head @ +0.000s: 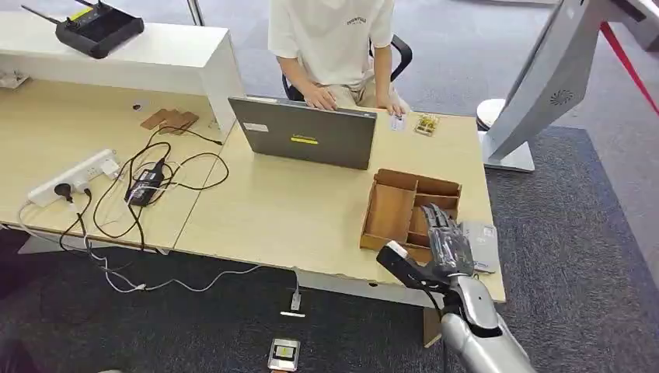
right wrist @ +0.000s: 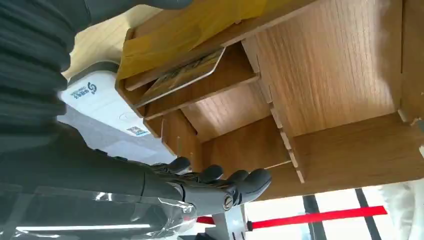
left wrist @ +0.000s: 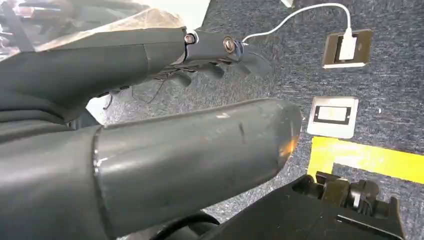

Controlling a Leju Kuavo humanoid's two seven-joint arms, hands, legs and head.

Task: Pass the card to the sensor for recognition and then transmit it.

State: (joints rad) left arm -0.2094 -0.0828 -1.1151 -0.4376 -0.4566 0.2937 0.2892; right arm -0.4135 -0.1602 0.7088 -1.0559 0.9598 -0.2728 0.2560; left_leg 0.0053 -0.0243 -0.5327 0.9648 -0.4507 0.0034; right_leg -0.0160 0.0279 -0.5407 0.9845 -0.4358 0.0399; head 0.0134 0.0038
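Dark-fingered, the right hand (head: 443, 247) hovers over the near right compartments of the brown wooden organiser box (head: 392, 210), fingers stretched out and apart, gripping nothing. A card (right wrist: 185, 76) leans on edge in one small compartment of that box. Just beside the box sits the white sensor (head: 483, 242), its printed logo too small to read. The left hand (left wrist: 210, 50) hangs over blue-grey carpet (left wrist: 390, 75), fingers loosely extended and empty. Across the pale wood counter (head: 272, 217), a person (head: 330, 47) types at a grey laptop (head: 305, 134).

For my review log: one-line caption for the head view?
Right hand hovers open over the wooden tray beside the grey sensor.
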